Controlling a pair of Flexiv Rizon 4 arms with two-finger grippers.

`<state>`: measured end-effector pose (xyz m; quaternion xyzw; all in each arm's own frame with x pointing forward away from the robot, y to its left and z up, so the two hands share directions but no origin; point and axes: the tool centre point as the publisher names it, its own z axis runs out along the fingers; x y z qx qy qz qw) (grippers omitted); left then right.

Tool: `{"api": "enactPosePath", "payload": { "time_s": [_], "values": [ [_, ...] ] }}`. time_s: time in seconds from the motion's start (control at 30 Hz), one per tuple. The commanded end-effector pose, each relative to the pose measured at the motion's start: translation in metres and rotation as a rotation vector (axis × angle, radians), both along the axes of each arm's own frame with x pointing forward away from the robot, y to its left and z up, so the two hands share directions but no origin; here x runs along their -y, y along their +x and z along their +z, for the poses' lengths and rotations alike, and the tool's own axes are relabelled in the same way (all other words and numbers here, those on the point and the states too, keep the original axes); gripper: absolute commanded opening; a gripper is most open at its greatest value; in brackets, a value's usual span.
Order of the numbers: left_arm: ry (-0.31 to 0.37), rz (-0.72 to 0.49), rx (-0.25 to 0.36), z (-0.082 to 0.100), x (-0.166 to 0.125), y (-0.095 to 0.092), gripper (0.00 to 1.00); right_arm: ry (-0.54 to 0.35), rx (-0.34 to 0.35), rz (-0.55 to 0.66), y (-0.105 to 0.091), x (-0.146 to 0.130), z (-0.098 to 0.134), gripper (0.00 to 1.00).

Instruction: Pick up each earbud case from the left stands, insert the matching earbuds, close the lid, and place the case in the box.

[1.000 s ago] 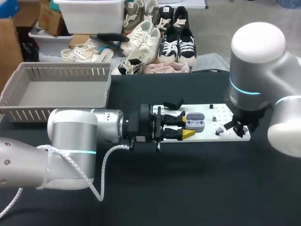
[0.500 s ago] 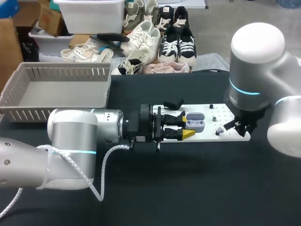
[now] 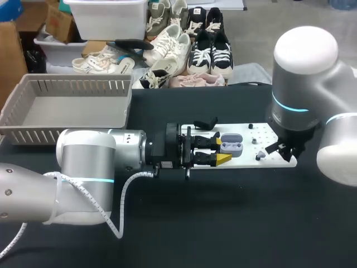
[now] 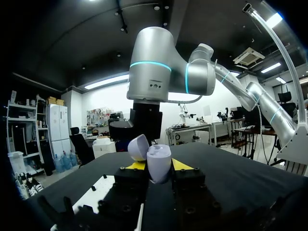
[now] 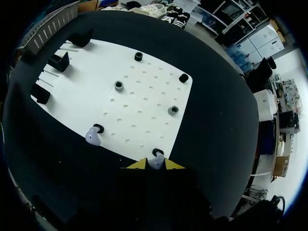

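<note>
Now, left gripper (image 4: pixel 159 165) clamping open lavender plastic earbud case (image 4: pixel 158 158), holding it lid-up over white perforated board (image 5: pixel 144 96). Right gripper (image 5: pixel 155 165) straddling small lavender earbud (image 5: pixel 155 162) at board's edge; clamped. Judging: grip earbud squarely before lifting, left arm holding case level. Counting: one case; two earbuds, second earbud (image 5: pixel 93 137) lying beside round peg (image 5: pixel 98 128); six pegs; three black stands (image 5: pixel 58 61); one grey slatted basket (image 3: pixel 67 106).

You see only the top of the earbud (image 5: pixel 155 162) at the right gripper (image 5: pixel 155 166) — the left gripper (image 4: pixel 158 167) hides only one end of the base of the case (image 4: pixel 159 155).
</note>
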<state>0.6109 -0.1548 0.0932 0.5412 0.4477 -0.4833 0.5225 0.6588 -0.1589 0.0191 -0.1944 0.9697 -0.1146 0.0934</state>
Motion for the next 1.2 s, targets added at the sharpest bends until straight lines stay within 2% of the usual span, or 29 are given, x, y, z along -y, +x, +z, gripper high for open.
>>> {"api": "enactPosePath", "payload": {
  "time_s": [0.03,0.87,1.03,1.07,1.2],
  "values": [
    [-0.001,0.005,0.001,0.0,0.0,-0.001,0.0,-0.001,0.0,-0.001,0.001,-0.001,0.001,0.0],
    [-0.001,0.005,0.001,0.0,0.0,-0.001,0.0,-0.017,0.039,0.012,-0.012,0.0,0.041,0.0],
    [-0.001,0.005,0.001,0.0,0.0,-0.001,0.0,-0.018,0.049,-0.07,-0.015,0.005,0.047,0.0],
    [-0.001,0.005,0.001,0.0,0.0,-0.001,0.0,0.013,0.056,-0.103,-0.015,0.006,0.05,0.0],
    [-0.001,0.005,0.001,0.0,0.0,-0.001,0.0,0.048,0.048,-0.193,-0.016,0.005,0.054,0.0]
  ]
}}
